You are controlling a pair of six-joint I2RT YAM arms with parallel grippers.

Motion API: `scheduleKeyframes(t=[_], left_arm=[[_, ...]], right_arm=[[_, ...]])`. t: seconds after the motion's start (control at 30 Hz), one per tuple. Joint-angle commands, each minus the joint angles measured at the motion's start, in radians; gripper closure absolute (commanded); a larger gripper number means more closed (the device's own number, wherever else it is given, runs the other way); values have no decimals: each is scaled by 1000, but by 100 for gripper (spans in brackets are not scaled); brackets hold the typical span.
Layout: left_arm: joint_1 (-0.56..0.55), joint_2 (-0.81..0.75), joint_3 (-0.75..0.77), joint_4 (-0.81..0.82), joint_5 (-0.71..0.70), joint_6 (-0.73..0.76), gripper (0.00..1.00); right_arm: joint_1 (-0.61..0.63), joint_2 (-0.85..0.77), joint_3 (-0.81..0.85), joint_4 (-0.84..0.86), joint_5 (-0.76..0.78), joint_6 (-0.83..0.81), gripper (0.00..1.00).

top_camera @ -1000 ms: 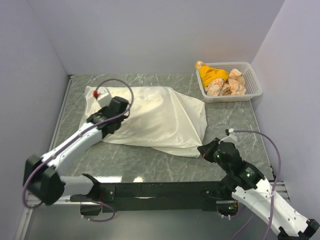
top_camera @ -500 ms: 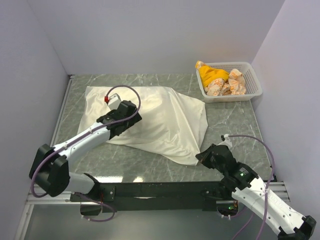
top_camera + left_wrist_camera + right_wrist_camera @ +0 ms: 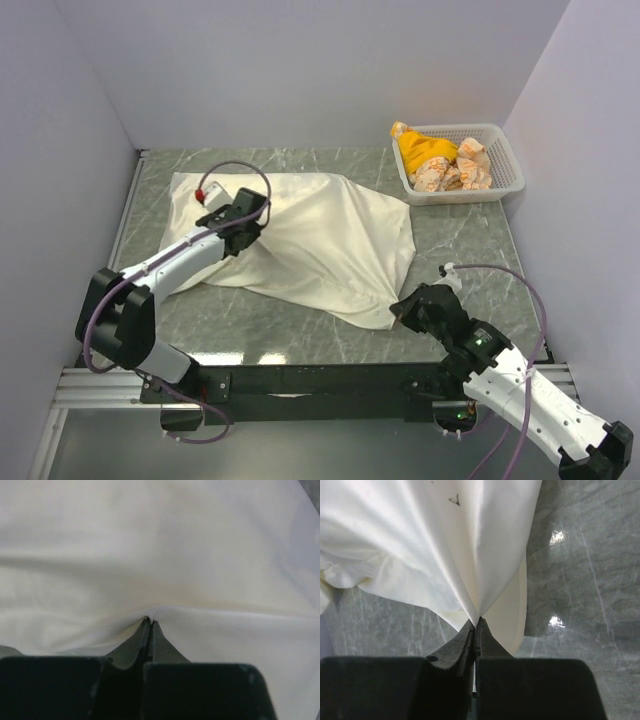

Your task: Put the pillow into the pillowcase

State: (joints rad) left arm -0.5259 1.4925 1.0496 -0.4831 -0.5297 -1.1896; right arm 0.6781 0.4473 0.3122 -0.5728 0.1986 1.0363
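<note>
The cream pillowcase (image 3: 330,240) lies wrinkled across the marble table, lifted at its left half. The pillow itself does not show. My left gripper (image 3: 252,212) holds the cloth's left part up off the table. In the left wrist view its jaws (image 3: 150,621) are shut, with a small pucker of the pillowcase (image 3: 200,555) pinched at the tips. My right gripper (image 3: 398,313) is shut on the near right corner of the pillowcase (image 3: 445,540), which fans out taut from its tips (image 3: 476,622).
A white basket (image 3: 505,165) holding a yellow cloth and crumpled patterned cloths stands at the back right. Walls close in the table (image 3: 460,250) on three sides. Bare marble (image 3: 580,570) lies to the right of the cloth.
My left gripper shifted right, then back toward the far left, holding the cloth. The right gripper drew the near right corner slightly nearer, stretching the cloth.
</note>
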Motion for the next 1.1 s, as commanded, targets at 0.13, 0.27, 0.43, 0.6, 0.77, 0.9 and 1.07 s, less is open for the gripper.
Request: scheduleKeyframes(t=[0.13,0.27,0.43,0.6,0.77,0.9,1.07], left_arm=[[170,-259,-51,-41,-55,67,99],[273,-420,-66,-138,-53,50,99],[394,-624,-118,-167,-13,51,99],[403,-609,-138,-90,112,178,99],[119,-519,-70,-18,144,281,50],[-259,-373,58,-146,-88,309,40],[-656,-207,87,-126,-136,340,32]], right_arm=[[0,-70,48,-28,41,1,100],[-2,-142,35,-88,30,34,100],[-2,-327,-76,-134,-70,93,100],[-2,-346,-84,-43,-96,56,41],[-9,-44,156,-19,140,-86,24],[-205,270,287,70,103,-218,22],[-526,493,356,258,-113,-283,24]])
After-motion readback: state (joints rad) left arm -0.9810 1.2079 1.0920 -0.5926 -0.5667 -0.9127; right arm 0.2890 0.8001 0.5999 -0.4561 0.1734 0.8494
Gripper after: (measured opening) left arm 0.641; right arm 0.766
